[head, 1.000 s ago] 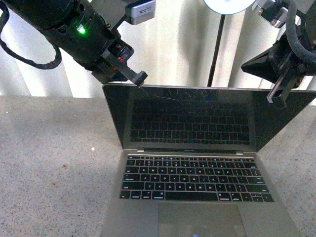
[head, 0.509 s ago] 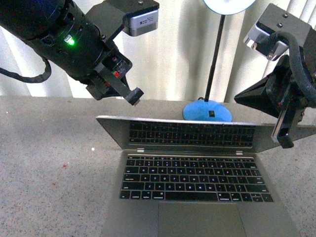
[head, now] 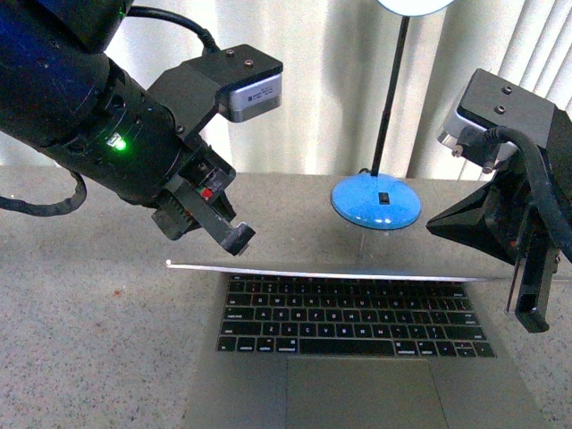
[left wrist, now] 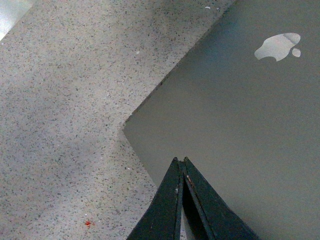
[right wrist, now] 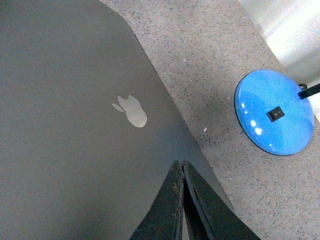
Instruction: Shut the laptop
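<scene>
**Left side.** The left gripper (head: 237, 239) hangs just above the left part of the laptop's lid (left wrist: 240, 125), near its free corner. Its fingers are pressed together with no gap and hold nothing. Judgement: they are placed this way to act as one blunt pusher on the back of the lid, since this step calls for pressing, not gripping. In the left wrist view the joined tips lie over the grey lid surface, with the apple logo (left wrist: 277, 46) further along it. Contact with the lid cannot be confirmed.

**Centre.** The laptop (head: 357, 393) sits on the speckled table (head: 80, 340), directly in front of the robot, with its base flat. The lid is tipped well forward, so the front view shows it edge-on as a thin bright line. The keyboard (head: 353, 315) is visible beneath it, so the laptop is not yet shut. Judgement: the closing is well along, and only the last stretch of downward travel is left.

**Behind, right of centre.** A lamp with a blue base (head: 375, 202) stands on the table near the laptop's rear edge and apart from it.

**Right side.** The right gripper (head: 534, 317) is at the lid's right end, with its fingers also pressed together and empty. The right wrist view puts the tips over the lid near its corner. Whether they touch the lid cannot be told. Judgement: one arm at each end keeps the push even, so the lid does not twist.
</scene>
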